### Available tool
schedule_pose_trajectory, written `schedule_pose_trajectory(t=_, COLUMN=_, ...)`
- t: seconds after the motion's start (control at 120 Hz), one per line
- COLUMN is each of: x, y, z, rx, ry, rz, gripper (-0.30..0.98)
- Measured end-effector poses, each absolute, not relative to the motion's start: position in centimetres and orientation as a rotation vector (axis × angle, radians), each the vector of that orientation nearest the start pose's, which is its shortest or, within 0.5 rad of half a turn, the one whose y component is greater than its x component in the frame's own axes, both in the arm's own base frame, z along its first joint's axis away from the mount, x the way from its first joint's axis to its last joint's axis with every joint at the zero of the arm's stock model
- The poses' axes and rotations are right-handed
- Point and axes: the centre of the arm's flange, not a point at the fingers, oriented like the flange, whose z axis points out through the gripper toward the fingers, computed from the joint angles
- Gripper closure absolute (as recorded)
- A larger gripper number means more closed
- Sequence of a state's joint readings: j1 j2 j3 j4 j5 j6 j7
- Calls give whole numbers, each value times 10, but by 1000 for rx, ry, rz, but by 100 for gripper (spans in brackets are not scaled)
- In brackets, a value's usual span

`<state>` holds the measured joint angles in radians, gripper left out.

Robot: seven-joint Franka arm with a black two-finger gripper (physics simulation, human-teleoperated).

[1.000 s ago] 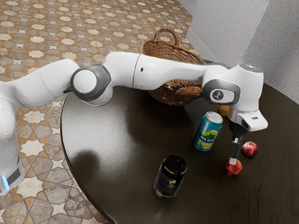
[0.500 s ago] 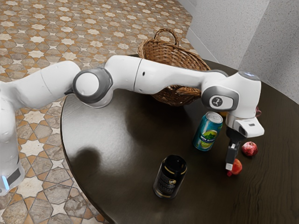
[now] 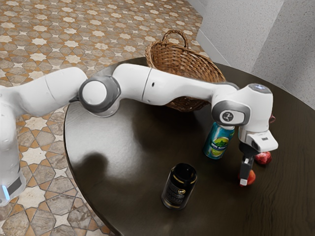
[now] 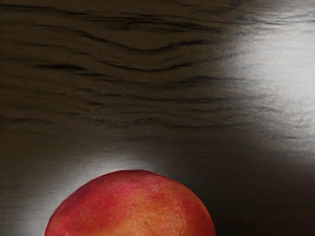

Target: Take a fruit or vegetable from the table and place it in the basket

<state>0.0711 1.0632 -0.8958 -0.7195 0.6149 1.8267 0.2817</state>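
"What's closest to you?"

"The black can (image 3: 179,189), upright on the dark table (image 3: 280,211). Bare wood lies between it and the curved edge on the exterior view's left, and more between it and the gripper (image 3: 245,178)."

"And the gripper, spread or pinching something?"

"I can't tell from here. It points down right at the red fruit (image 3: 252,177), which sits on the table, partly behind it."

"How does that fruit look?"

"Round and smooth. In the wrist view its skin is deep red, warming to orange, with faint mottling, and pale light shines on the wood beside it."

"Is there room around it?"

"Open wood toward the exterior view's right and on the near side. Just beyond is a second red fruit (image 3: 264,158), and the teal can (image 3: 219,141) stands near, toward the exterior view's left."

"And the basket?"

"Well apart, by the table's far edge: brown wicker (image 3: 184,61), broad-mouthed, with a looped handle. The arm (image 3: 179,88) crosses in front of its lower part. Past that come the patterned floor (image 3: 88,29) and a speckled grey wall (image 3: 241,29)."
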Motion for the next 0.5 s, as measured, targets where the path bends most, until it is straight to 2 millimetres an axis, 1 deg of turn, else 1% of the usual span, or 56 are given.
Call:
schedule_pose_trajectory(t=0.3, x=769, y=-227, z=421, rx=-3043, ry=1175, rz=-413, gripper=10)
schedule_pose_trajectory(t=0.4, x=769, y=-229, z=420, rx=-3051, ry=1179, rz=-412, gripper=25)
schedule_pose_trajectory(t=0.5, x=769, y=-230, z=419, rx=-3064, ry=1182, rz=-413, gripper=31)
